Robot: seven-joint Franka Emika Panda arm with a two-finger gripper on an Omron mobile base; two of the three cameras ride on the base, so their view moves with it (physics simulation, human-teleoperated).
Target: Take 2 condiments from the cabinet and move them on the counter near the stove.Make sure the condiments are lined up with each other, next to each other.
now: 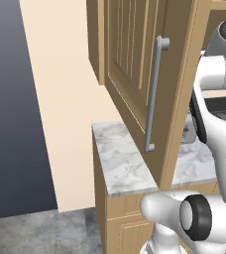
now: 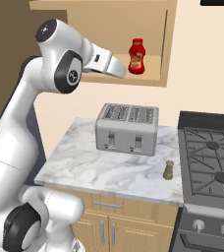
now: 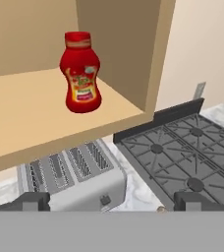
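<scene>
red bottle: a red condiment bottle (image 2: pixel 136 56) is standing upright on the cabinet's shelf, near the shelf's right wall and front edge; in the hand view the red bottle (image 3: pixel 80 73) is showing a printed label and a red cap.
wooden shaker: a tan shaker with a knob top (image 2: pixel 169 170) is standing upright on the table, near its front right corner, just beside the stove and apart from it; in the hand view just its top is peeking above the grey band.
tool: the tool (image 3: pixel 111 202) is hanging spread wide with nothing between its dark fingertips (image 3: pixel 35 201), short of the shelf and lower than the red bottle, above the toaster.
cabinet: the wall cabinet (image 2: pixel 155 76) is standing open with the red bottle inside; the left base view is showing its swung-out grooved door (image 1: pixel 135 59) and long grey bar handle (image 1: pixel 153 94), which are hiding the shelf.
toaster: a grey four-slot toaster (image 2: pixel 127 129) is sitting toward the back of the table, in the middle.
table: the white-grey veined marble table (image 2: pixel 84 165) is lying over light wooden base cabinets (image 2: pixel 109 231).
stove: the black stove with dark grates (image 2: pixel 212 157) is adjoining the table's right edge.
room: a cream wall (image 1: pixel 60 99) is rising behind the table; a grey tiled floor (image 1: pixel 35 233) is showing in the left base view.
</scene>
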